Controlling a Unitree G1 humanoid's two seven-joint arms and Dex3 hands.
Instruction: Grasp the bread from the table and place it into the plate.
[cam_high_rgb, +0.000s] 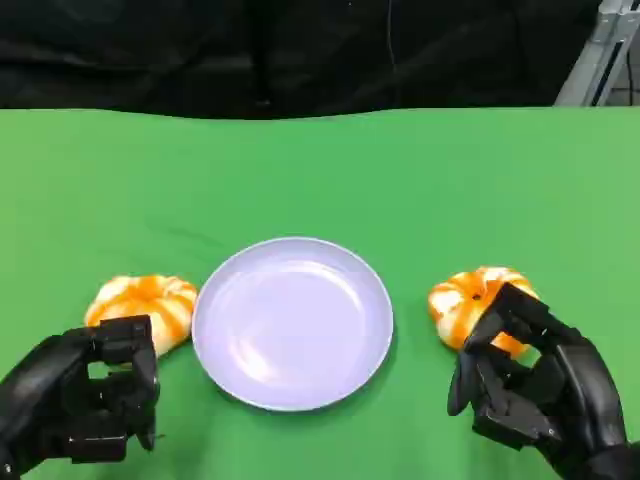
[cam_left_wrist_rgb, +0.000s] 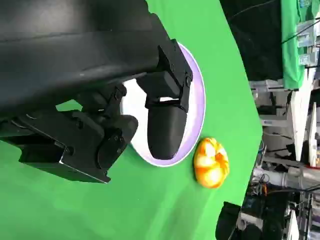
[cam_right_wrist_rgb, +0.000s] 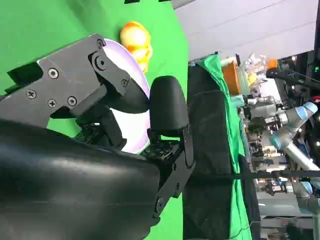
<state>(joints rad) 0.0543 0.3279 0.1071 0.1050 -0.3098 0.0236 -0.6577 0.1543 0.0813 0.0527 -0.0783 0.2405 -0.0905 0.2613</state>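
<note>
Reach-and-grasp stage, by the look of it: plate (cam_high_rgb: 293, 322) bare mid-table, one bread (cam_high_rgb: 145, 305) just off its left rim, another bread (cam_high_rgb: 478, 303) off its right. Right hand (cam_high_rgb: 535, 385) loosely spread, hovering above that bread's near edge without touching it; left hand (cam_high_rgb: 85, 400) loose, holding nothing, just short of its own. Probably next: wrap fingers round, lift, carry over the rim.

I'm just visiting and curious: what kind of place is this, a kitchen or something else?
Probably a robotics lab, not a kitchen. The table wears a green cloth against a black curtain, and past it stand a robot arm and cluttered equipment racks.
</note>
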